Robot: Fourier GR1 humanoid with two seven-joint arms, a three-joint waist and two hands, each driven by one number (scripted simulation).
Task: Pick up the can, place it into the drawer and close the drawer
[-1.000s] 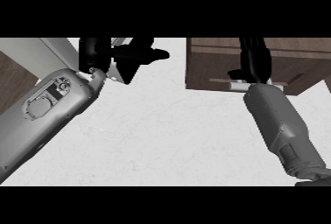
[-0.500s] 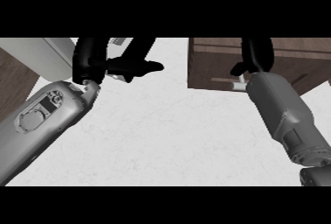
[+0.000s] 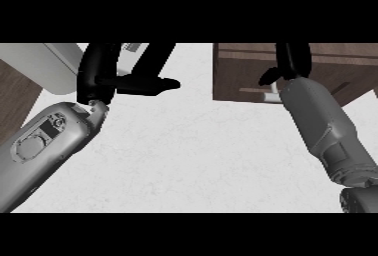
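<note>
The brown wooden drawer (image 3: pixel 244 75) shows at the top right, with a pale handle (image 3: pixel 269 93) on its front. My right hand (image 3: pixel 289 62) is at the drawer front just above the handle, thumb curled to the left and fingers cut off by the view's top. At the top left is my left hand (image 3: pixel 103 75), resting open with fingers up and thumb pointing right. A pale thing with grey marks (image 3: pixel 134 48) peeks out behind it. I cannot tell whether that is the can.
A white rounded block (image 3: pixel 44 65) lies at the top left beside a brown strip (image 3: pixel 15 95) along the left edge. The white counter top (image 3: pixel 192 160) spreads between my two grey forearms.
My left hand and forearm have sunk a little lower and to the left. The right forearm has edged slightly farther toward the drawer. The drawer front has not visibly moved.
</note>
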